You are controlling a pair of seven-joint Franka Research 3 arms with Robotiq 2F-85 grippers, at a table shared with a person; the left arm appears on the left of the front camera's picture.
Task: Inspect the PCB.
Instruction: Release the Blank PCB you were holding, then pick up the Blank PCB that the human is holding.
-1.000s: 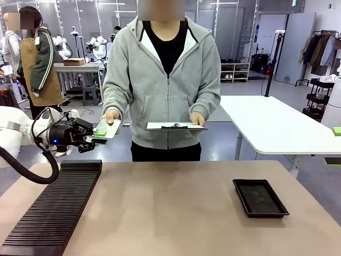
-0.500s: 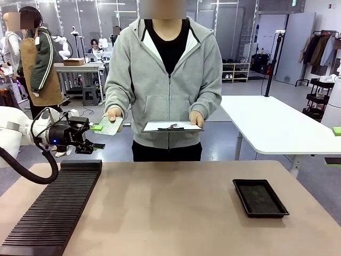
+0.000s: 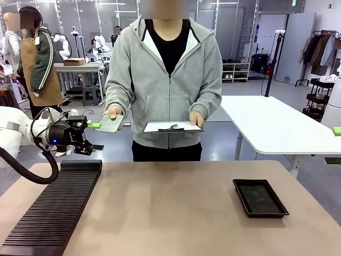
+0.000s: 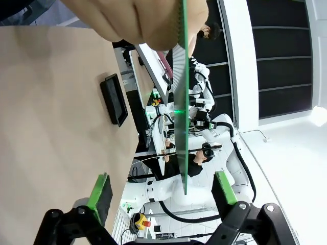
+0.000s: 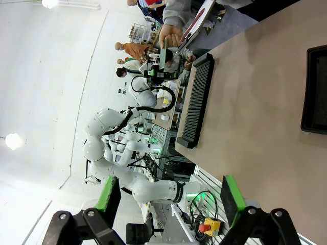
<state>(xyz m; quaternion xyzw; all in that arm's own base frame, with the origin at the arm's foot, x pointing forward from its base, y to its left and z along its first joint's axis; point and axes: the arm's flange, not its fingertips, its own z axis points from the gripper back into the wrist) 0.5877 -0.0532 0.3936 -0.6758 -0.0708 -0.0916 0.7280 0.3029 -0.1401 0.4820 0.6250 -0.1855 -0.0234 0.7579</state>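
One PCB [image 3: 110, 124], level, lengthwise toward left claw [image 3: 96, 136]

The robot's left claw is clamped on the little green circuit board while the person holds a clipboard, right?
Not clamped. The left gripper has its jaws open, with a gap on each side of the PCB, as the left wrist view shows; the person's hand holds the board. The person does hold a clipboard.
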